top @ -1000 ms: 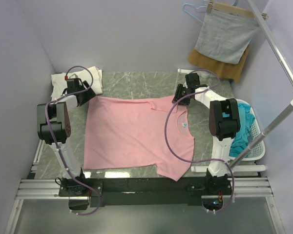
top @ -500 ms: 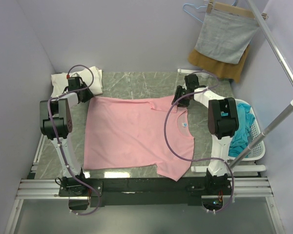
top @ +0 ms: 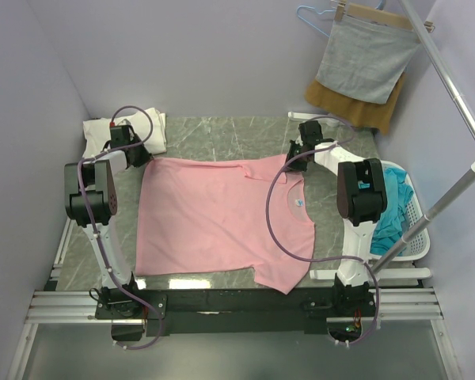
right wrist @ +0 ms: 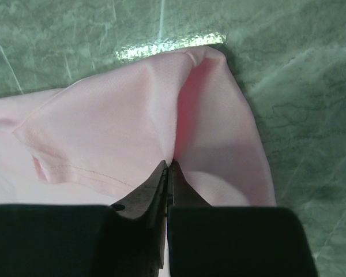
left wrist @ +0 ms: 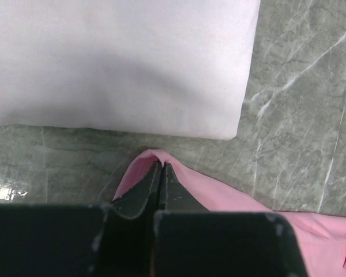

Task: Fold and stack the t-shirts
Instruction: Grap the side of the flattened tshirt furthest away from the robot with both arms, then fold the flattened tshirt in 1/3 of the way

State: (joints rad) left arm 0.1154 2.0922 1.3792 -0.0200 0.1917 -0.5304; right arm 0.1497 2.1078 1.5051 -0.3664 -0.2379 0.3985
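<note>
My left fingers (left wrist: 160,173) are pressed fully together, pinching a raised fold at the corner of the pink t-shirt (left wrist: 219,199). My right fingers (right wrist: 168,173) are likewise closed tight, nipping a puckered ridge of the same shirt beside a stitched hem. Just beyond the left fingers, across a strip of green marbled counter (left wrist: 300,115), lies the folded cream-white t-shirt (left wrist: 121,63), which fills the upper left of the left wrist view. In the top view the pink shirt is spread flat over the middle of the counter, with its neck label (top: 299,204) toward the right and one sleeve reaching the counter's lower edge. I hold it at its upper left corner and upper right sleeve. Teal-blue t-shirts (top: 392,215) sit in a white basket (top: 418,229) at the right. A grey cloth (top: 364,59) clipped to a hanger (top: 372,13) and a mustard-brown cloth (top: 326,93) hang at the upper right.
</note>
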